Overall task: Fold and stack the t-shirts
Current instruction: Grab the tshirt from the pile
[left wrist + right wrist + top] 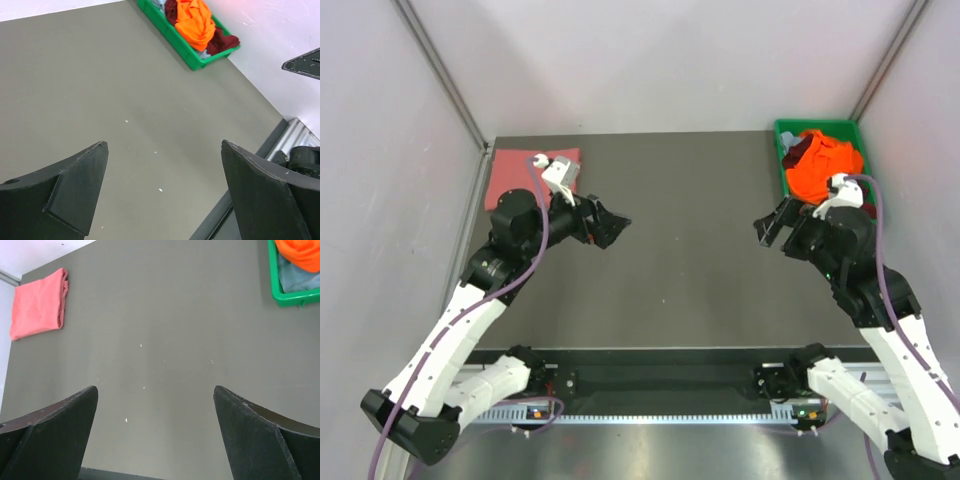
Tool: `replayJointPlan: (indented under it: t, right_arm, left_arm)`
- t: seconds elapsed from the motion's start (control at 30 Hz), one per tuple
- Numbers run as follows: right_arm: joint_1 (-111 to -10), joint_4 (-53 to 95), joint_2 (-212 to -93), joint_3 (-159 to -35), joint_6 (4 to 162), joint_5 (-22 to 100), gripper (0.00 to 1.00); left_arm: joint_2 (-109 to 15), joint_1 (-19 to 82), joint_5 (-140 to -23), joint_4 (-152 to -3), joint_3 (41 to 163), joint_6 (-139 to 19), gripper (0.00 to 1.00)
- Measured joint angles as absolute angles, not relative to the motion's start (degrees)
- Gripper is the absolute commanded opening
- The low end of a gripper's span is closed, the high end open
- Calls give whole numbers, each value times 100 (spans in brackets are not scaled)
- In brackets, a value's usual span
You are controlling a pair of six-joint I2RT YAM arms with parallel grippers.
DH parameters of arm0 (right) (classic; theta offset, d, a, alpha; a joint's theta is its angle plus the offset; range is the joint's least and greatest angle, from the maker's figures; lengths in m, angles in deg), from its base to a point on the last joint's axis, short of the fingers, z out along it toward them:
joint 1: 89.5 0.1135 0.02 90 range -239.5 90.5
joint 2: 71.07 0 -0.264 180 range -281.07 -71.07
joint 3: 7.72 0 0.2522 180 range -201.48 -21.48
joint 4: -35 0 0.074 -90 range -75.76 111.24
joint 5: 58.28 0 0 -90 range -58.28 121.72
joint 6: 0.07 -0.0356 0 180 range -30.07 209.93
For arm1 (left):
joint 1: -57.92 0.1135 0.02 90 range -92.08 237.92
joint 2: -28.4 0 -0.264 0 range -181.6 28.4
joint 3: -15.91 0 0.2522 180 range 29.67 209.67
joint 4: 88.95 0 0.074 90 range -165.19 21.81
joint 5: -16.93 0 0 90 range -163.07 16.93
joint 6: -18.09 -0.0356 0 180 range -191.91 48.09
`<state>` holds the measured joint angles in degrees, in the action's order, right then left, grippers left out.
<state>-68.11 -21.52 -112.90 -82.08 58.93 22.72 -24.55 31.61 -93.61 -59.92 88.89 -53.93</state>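
One salmon pink shirt (37, 305) lies folded in the table's (690, 200) far left corner. The orange shirt (196, 22), maroon shirt (222, 42) and blue-grey shirt (295, 277) are heaped in the green bin (185, 52) at the far right corner. My left pincer (165, 145) and right pincer (155, 390) hang spread and empty. The cloth looks light and limp, so I'd pinch the orange heap's top fold.

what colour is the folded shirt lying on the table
Salmon pink; the folded shirt shows best in the right wrist view.
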Motion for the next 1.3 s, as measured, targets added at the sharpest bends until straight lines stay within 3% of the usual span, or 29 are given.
replayJointPlan:
  t: [0.2, 0.43, 0.57, 0.7, 0.97, 1.07, 1.1, 1.17, 1.2, 1.3]
  right_arm:
    - [-6811, -1787, -11941, -8138, 5794, 2060, 100]
    - [-7382, -1230, -14621, -9260, 6039, 1195, 98]
    - [-8409, -1049, -15945, -9935, 6234, 1002, 90]
    - [-9279, -937, -16461, -10191, 6323, 965, 75]
    - [-10013, -360, -17180, -10455, 6164, 1212, 68]
    - [-10101, -236, -17635, -10521, 6111, 1345, 56]
    - [-10129, -168, -17790, -10545, 6100, 1411, 40]
    - [-10195, -131, -18070, -10634, 6083, 1560, 19]
    - [-10221, -146, -18146, -10674, 6044, 1608, 3]
    - [-10304, -323, -18194, -10938, 6033, 1763, 0]
  left_arm:
    - [-2378, 3161, -8873, -5863, 8734, -5450, 99]
    - [-2256, 3161, -8679, -5693, 8516, -5444, 99]
    - [-2232, 3161, -8725, -5702, 8450, -5406, 99]
    - [-2118, 3161, -8759, -5706, 8186, -5413, 99]
    - [-2332, 3161, -8781, -5717, 8148, -5557, 96]
    - [-2444, 3161, -8784, -5715, 8148, -5583, 92]
    - [-2477, 3161, -8786, -5715, 8151, -5590, 90]
    - [-2529, 3161, -8803, -5710, 8157, -5605, 86]
    - [-2549, 3161, -8814, -5702, 8168, -5618, 86]
    - [-2542, 3161, -8759, -5702, 8177, -5535, 90]
